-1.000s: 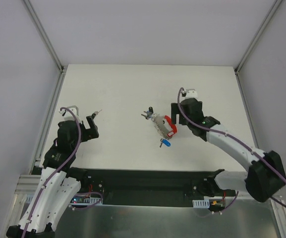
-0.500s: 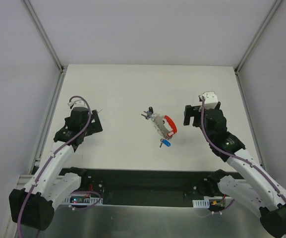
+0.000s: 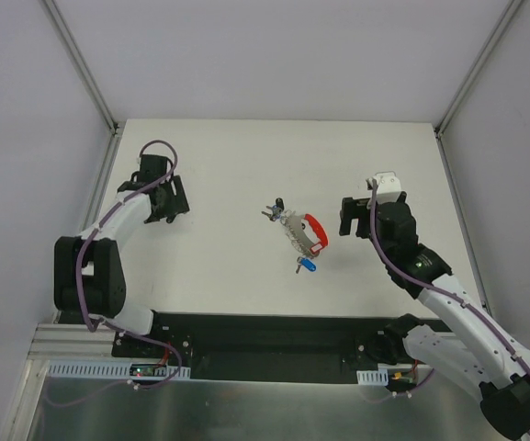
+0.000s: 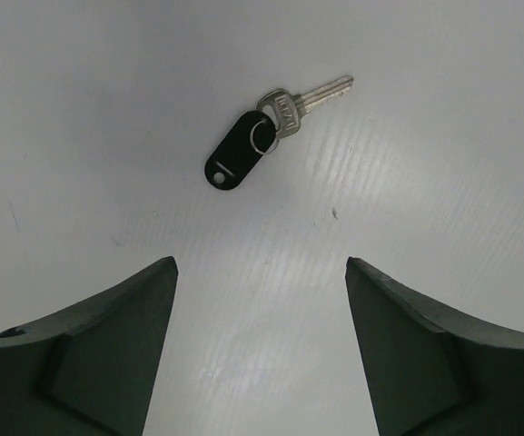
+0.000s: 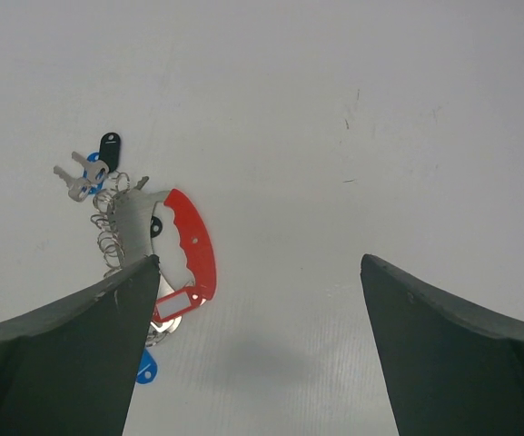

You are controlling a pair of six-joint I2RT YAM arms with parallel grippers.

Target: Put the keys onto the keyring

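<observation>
The keyring (image 3: 299,233) lies mid-table, a silvery ring and chain bunch with a curved red tag (image 5: 192,243) and a whitish tag (image 5: 170,302). A black-headed key (image 5: 108,149) and a blue-headed key (image 5: 145,367) lie at its ends. A loose silvery key with a black tag (image 4: 260,136) lies on the table just ahead of my left gripper (image 4: 260,268), which is open and empty. I cannot make this key out in the top view. My right gripper (image 5: 260,272) is open and empty, to the right of the keyring and apart from it. In the top view the left gripper (image 3: 166,213) is at the left and the right gripper (image 3: 349,220) is right of centre.
The white table (image 3: 246,156) has metal frame rails along its left edge (image 3: 95,211) and right edge (image 3: 457,202), with grey walls beyond. The arm bases stand on the dark strip at the near edge (image 3: 265,335).
The left arm has swung toward the far left and its gripper now hangs over the loose key. The right gripper drew back to the right from the keyring, then held still.
</observation>
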